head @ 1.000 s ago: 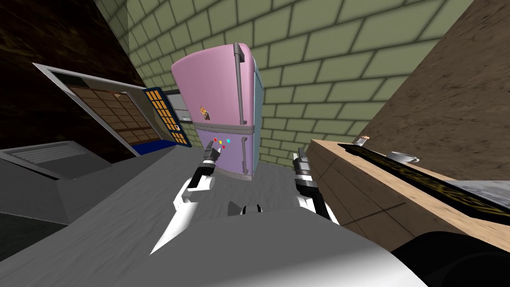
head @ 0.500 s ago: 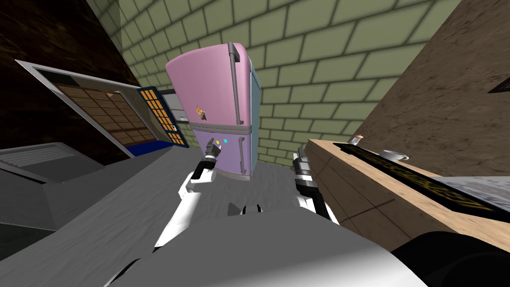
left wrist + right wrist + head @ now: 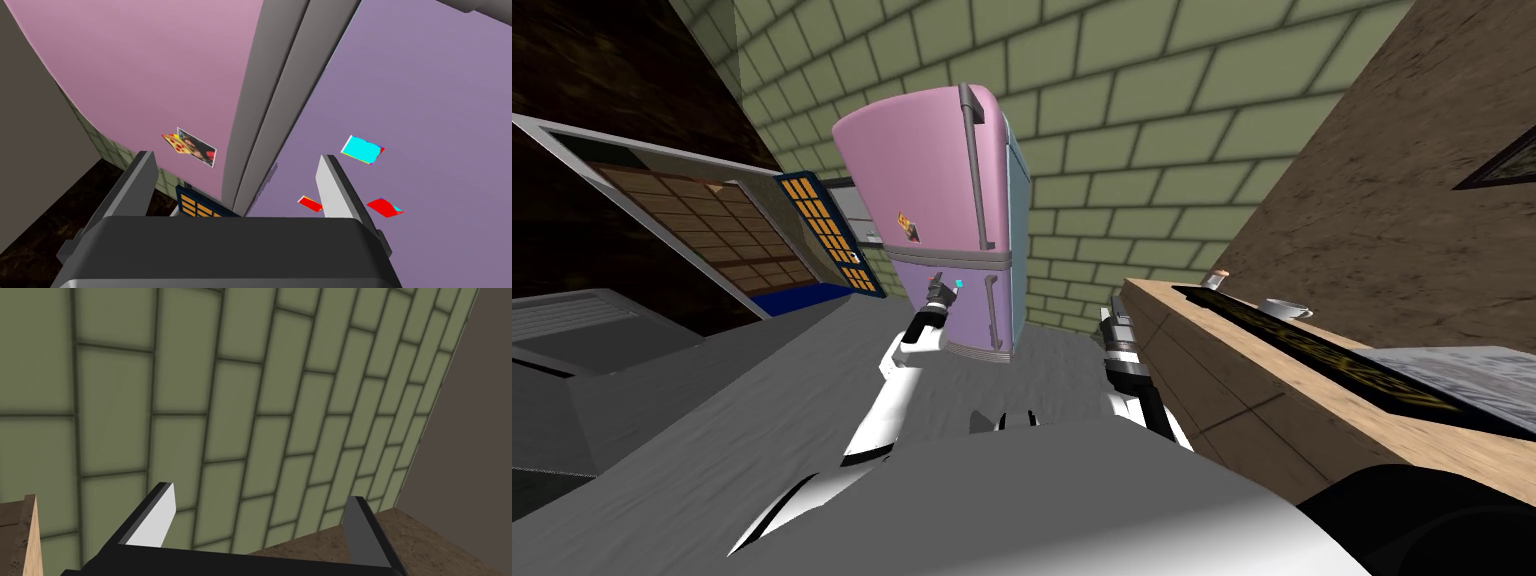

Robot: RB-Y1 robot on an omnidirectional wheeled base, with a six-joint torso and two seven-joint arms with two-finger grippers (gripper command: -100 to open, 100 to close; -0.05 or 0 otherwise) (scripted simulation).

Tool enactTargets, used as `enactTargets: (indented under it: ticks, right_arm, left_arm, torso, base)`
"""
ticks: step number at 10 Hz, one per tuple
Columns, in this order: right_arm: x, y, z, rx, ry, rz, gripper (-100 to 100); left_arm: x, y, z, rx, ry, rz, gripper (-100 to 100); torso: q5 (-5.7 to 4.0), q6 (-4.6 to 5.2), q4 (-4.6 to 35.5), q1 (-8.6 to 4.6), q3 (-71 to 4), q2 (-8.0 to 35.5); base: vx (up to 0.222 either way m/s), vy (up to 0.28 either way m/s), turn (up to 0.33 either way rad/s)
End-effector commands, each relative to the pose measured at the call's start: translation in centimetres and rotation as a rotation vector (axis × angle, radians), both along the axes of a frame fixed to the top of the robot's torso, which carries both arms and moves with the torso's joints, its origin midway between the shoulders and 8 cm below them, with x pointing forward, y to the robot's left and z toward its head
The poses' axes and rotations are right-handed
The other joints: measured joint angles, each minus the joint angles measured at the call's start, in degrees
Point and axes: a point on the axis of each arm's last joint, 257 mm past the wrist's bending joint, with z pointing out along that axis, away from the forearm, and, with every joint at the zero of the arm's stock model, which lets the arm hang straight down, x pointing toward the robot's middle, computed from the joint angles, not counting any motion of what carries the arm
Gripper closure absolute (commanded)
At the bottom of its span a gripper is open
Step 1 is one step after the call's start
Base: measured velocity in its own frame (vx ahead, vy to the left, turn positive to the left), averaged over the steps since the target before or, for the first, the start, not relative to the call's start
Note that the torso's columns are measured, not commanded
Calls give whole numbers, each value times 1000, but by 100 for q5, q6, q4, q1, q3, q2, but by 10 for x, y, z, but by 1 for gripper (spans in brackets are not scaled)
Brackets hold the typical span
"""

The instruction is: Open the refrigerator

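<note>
Where plain magnets [image 3: 362, 150] cling — refrigerator [image 3: 922, 180] shut.

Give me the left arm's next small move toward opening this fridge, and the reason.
Probably shift the left gripper toward my right, onto the grey handle of the purple lower door. Its fingers stand open in front of that door's flat face, by the coloured magnets, holding nothing, while the handle runs along the door's right edge.
</note>
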Motion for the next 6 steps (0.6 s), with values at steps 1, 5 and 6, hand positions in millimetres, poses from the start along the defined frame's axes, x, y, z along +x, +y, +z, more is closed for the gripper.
enactTargets:
  ticks: [1, 5, 6]
  right_arm:
    - [0, 0, 0, 0, 0, 0, 0]
    - [0, 0, 0, 0, 0, 0, 0]
    - [0, 0, 0, 0, 0, 0, 0]
  left_arm:
    - [20, 7, 3, -48, 31, -1, -100]
    - [48, 13, 16, -113, 64, -7, -100]
    - [49, 10, 23, -113, 54, -11, -100]
  torso:
    - [0, -1, 1, 3, 1, 1]
    - [0, -2, 2, 2, 3, 4]
    - [-1, 0, 1, -2, 1, 0]
  base:
    - [4, -50, -41]
    - [-4, -45, -32]
    - [0, -42, -21]
